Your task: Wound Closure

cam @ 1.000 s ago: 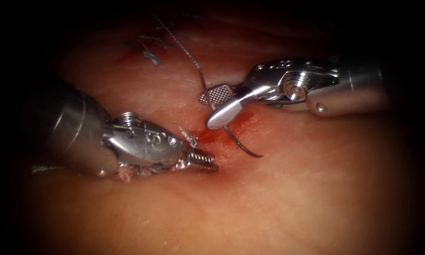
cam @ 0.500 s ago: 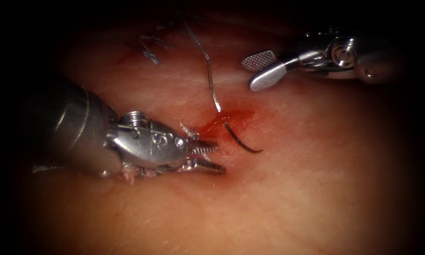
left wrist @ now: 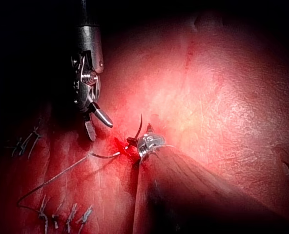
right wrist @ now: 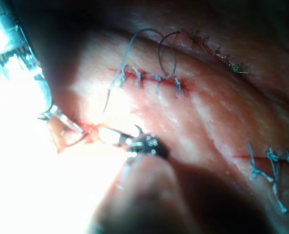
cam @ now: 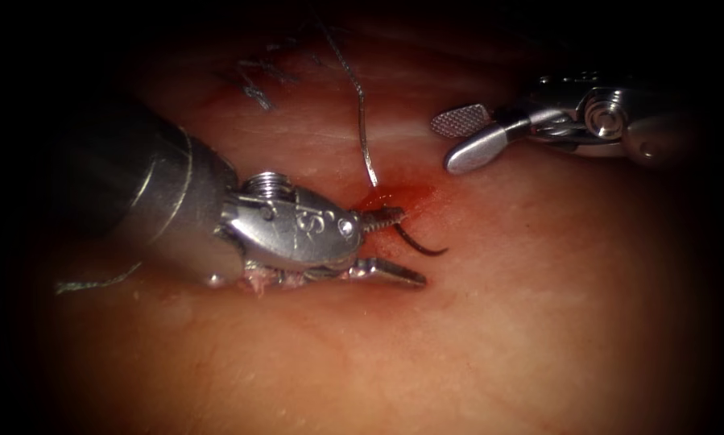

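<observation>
Your tissue (cam: pixel 474 322) carries the red fluid (cam: pixel 398 196) at its cut, and the left tool (cam: pixel 394 246) reaches in from nine o'clock, jaws apart around the needle's emerging end, gripping nothing. Your right tool (cam: pixel 462 137) sits at two o'clock, jaws open and empty. The needle (cam: pixel 418 244) is partly in the tissue, its exposed curve running toward four o'clock, with thread (cam: pixel 362 121) trailing to twelve.

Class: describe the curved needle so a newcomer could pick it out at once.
Find the pink tissue and its red fluid patch. Beside it, between the left tool's open jaws, a thin dark curved steel needle rises from the tissue, hooked unlike the straight grey thread above.
</observation>
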Available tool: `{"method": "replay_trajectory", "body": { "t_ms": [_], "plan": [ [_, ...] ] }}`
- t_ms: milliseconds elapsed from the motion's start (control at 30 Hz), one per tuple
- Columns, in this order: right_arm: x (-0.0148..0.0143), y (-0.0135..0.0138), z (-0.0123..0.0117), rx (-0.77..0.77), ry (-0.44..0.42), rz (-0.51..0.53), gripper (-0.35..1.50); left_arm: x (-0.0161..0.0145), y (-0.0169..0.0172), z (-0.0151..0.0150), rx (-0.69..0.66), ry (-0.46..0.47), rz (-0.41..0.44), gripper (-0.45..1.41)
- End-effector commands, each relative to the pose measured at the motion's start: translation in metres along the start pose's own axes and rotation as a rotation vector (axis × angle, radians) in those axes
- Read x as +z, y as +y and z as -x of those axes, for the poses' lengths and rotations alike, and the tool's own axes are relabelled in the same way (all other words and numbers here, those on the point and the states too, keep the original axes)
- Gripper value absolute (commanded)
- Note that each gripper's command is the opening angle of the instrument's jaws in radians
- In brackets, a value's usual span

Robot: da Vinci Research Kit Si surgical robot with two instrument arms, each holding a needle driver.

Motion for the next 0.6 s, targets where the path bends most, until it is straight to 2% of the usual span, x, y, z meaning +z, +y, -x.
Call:
{"method": "replay_trajectory", "body": {
  "t_ms": [33,233,367,400,433,467,600],
  "plan": [
    [0.0008,0.0003,0.0002,-0.001,0.0,-0.001,1.33,0.001,0.0003,0.0003,-0.001,-0.001,0.005,0.35],
    [0.0012,0.0002,0.0007,-0.005,0.0,0.001,1.33,0.0018,0.0003,0.0001,-0.003,-0.001,0.004,0.3],
    [0.0014,0.0003,0.0009,-0.007,0.0,0.003,1.33,0.0019,0.0002,0.0,-0.003,-0.001,0.004,0.03],
    [0.0014,0.0003,0.0009,-0.007,0.001,0.003,1.33,0.002,0.0,0.0001,-0.002,-0.001,0.004,-0.24],
    [0.0014,0.0003,0.0009,-0.007,0.001,0.003,1.33,0.002,0.0,0.0001,-0.002,-0.001,0.004,-0.24],
    [0.0014,0.0003,0.0009,-0.007,0.001,0.003,1.31,0.0021,-0.0001,0.0002,-0.001,-0.001,0.004,-0.41],
    [0.0013,0.0002,0.0009,-0.007,0.002,0.006,1.31,0.002,-0.0003,0.0007,0.002,-0.001,0.004,-0.45]
  ]
}}
